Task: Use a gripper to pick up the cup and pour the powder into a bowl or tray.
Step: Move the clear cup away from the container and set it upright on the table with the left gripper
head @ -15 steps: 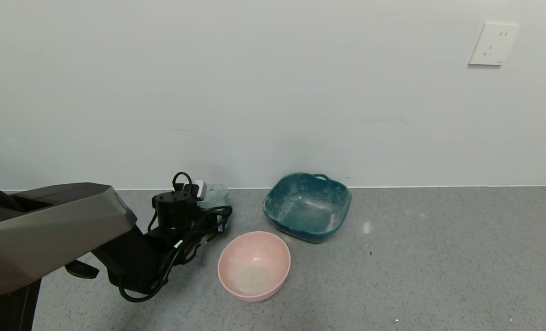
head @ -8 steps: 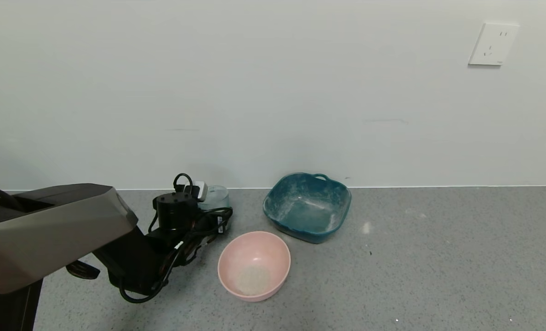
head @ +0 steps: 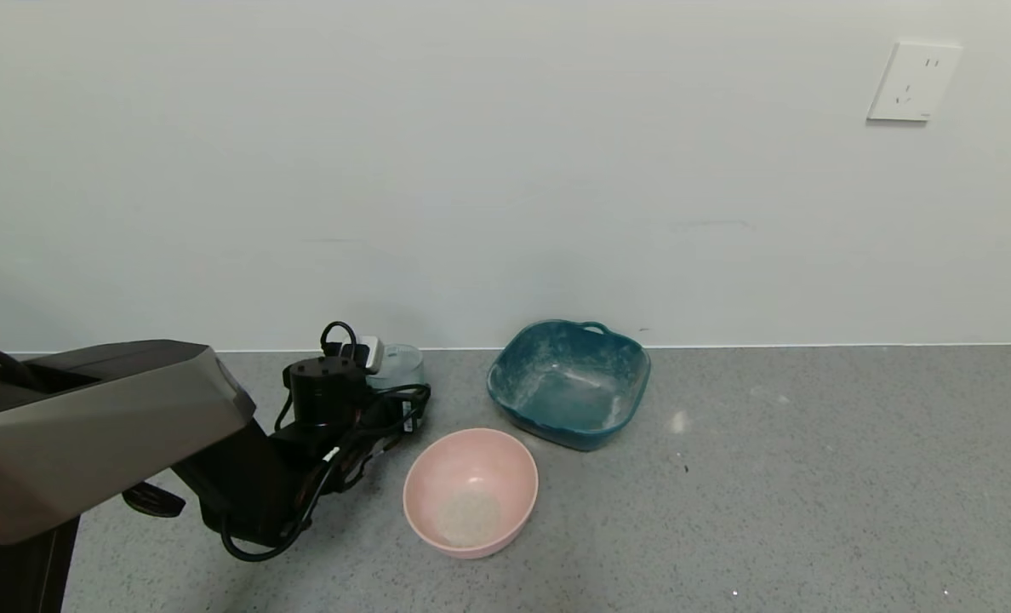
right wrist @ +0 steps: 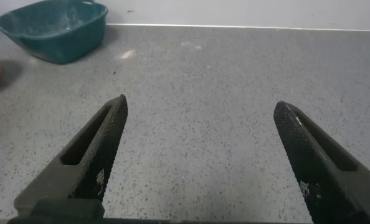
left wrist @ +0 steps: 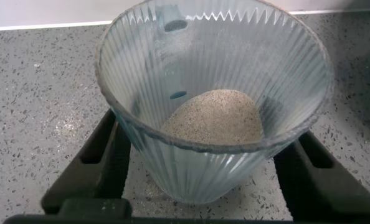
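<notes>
- My left gripper [head: 386, 387] sits low on the counter at the far left, reaching toward the back wall, with the cup [left wrist: 213, 102] standing upright between its fingers [left wrist: 94, 162]. In the left wrist view the fingers flank the cup's lower body on both sides; I cannot tell whether they press it or just bracket it, so I will not call it a grip.
- The cup is thin, ribbed, translucent plastic, so I judge it light and a little springy. The ribs should give the pads some bite, but the tapered wall could let it ride upward if I squeeze hard. I would hold it low to mid-height, under the powder line.
- The powder [left wrist: 213, 118] is a small pale mound on the cup's floor. It adds little weight and should slide out readily once the cup is tipped.
- Just right of the gripper and nearer to me is the pink bowl [head: 470, 489], already with a pale patch of powder in its bottom.
- Behind it, near the wall, is the teal dish [head: 568, 380], dusted white.
- The countertop [head: 812, 477] is grey speckled stone, flat and hard, meeting a plain pale wall with a socket [head: 912, 82] high on the right.
- My right gripper [right wrist: 200, 162] hangs spread wide over bare counter, idle.
</notes>
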{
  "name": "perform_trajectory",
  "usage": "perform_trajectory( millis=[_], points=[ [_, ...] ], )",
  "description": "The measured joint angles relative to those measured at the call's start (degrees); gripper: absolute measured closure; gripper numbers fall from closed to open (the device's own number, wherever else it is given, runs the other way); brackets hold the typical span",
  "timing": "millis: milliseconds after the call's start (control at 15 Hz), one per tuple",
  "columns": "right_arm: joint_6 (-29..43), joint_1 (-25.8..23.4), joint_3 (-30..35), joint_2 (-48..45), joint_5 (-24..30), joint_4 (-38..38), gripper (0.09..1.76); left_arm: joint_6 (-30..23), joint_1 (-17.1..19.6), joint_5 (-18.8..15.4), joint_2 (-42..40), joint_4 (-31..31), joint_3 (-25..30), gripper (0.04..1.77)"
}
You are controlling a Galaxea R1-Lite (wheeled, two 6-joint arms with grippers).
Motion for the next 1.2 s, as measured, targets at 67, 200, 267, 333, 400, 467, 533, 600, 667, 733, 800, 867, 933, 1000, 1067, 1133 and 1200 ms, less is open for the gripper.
perform_trajectory(
  millis=[67,200,267,333,400,467,533,600,667,733,800,867,933,1000,1067,1133,1200],
  points=[
    [0.0,0.0,0.0,0.0,0.0,0.0,0.14,0.1,0.0,0.0,0.0,0.0,0.1,0.36],
    [0.0,0.0,0.0,0.0,0.0,0.0,0.14,0.1,0.0,0.0,0.0,-0.1,0.2,0.30],
    [0.0,0.0,0.0,0.0,0.0,0.0,0.14,0.1,-0.1,0.0,0.0,0.0,0.2,0.28],
    [0.0,0.0,0.0,0.0,0.0,0.0,0.14,0.0,-0.1,0.0,0.0,0.1,0.2,0.26],
    [0.0,0.0,0.0,0.0,0.0,0.0,0.14,0.0,-0.1,0.0,0.0,0.3,0.2,0.24],
    [0.0,0.0,0.0,0.0,0.0,0.0,0.14,0.0,0.0,0.0,-0.1,0.3,0.2,0.22],
    [0.0,0.0,0.0,0.0,0.0,0.0,0.14,0.0,0.0,0.0,-0.2,0.4,0.2,0.21],
    [0.0,0.0,0.0,0.0,0.0,0.0,0.14,0.1,0.0,0.0,-0.5,0.6,0.5,0.19],
    [0.0,0.0,0.0,0.0,0.0,0.0,0.14,0.2,0.0,0.0,-1.0,0.7,0.9,0.18],
    [0.0,0.0,0.0,0.0,0.0,0.0,0.14,0.3,0.0,-0.1,-1.8,1.1,1.5,0.17],
    [0.0,0.0,0.0,0.0,0.0,0.0,0.14,0.4,0.0,-0.3,-2.9,2.2,2.0,0.16],
    [0.0,0.0,0.0,0.0,0.0,0.0,0.14,0.4,0.1,-0.6,-4.4,4.0,2.5,0.15],
    [0.0,0.0,0.0,0.0,0.0,0.0,0.14,0.4,0.2,-1.0,-5.9,5.7,3.0,0.15],
    [0.0,0.0,0.0,0.0,0.0,0.0,0.14,0.5,0.4,-1.5,-7.7,7.1,3.6,0.14],
    [0.0,0.0,0.0,0.0,0.0,0.0,0.14,0.5,0.5,-2.0,-9.7,8.4,4.2,0.14],
    [0.0,0.0,0.0,0.0,0.0,0.0,0.14,0.6,0.5,-2.3,-12.0,9.8,5.0,0.13],
    [0.0,0.0,0.0,0.0,0.0,0.0,0.14,0.6,0.4,-2.5,-14.3,11.3,5.5,0.13]
  ],
)
